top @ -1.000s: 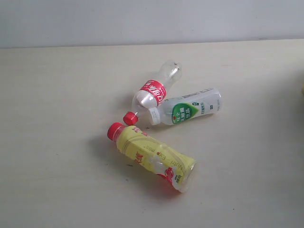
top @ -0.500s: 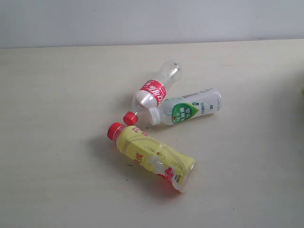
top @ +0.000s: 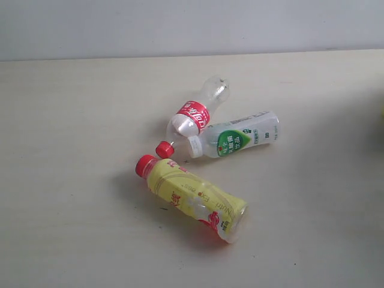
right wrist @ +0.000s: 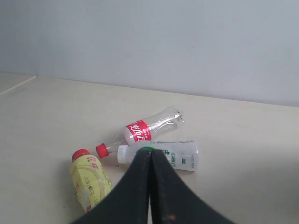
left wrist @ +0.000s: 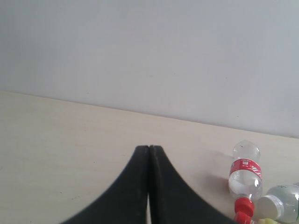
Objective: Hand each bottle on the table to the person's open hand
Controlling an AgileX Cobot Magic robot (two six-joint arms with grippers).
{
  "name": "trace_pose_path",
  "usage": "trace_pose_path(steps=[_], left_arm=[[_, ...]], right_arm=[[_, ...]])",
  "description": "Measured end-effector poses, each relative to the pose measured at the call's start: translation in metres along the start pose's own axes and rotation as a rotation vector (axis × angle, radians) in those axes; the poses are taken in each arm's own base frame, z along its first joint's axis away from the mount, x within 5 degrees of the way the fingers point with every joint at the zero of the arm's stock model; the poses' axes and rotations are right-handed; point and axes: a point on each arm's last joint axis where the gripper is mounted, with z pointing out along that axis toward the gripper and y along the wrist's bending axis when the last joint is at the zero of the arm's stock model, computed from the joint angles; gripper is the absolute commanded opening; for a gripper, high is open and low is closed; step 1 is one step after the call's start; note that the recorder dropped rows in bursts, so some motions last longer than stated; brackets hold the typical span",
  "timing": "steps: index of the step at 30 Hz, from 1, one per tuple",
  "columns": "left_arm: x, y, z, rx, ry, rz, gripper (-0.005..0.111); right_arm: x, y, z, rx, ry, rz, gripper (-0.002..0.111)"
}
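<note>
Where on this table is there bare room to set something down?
Bare: the wide stretch of table left of the three bottles in the exterior view, and the strip between the red-label bottle and the back wall. Crowded: the middle, where its cap, the green-label bottle and the yellow bottle bunch together.

Plain lab-like setup: bare table (top: 72, 120), blank wall (top: 180, 24)

One table (top: 72, 108) — one red-label bottle (top: 193, 115), one green-label bottle (top: 237, 138), one yellow-wrapped bottle (top: 191, 195): three bottles together.
</note>
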Motion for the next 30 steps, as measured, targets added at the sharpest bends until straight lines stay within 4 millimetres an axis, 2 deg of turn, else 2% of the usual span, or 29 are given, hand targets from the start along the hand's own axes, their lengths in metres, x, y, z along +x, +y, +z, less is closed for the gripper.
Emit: trace_pose_path(steps=[25,30], left_arm=[[0.0,0.0,0.0,0.0,0.0,0.0,0.0],[0.0,0.0,0.0,0.0,0.0,0.0,0.0]], right_arm=[[-0.0002,0.0,0.0,0.0,-0.002,0.0,0.0],[-0.0072,0.0017,-0.0003,-0.02,-0.079,0.048,0.0]])
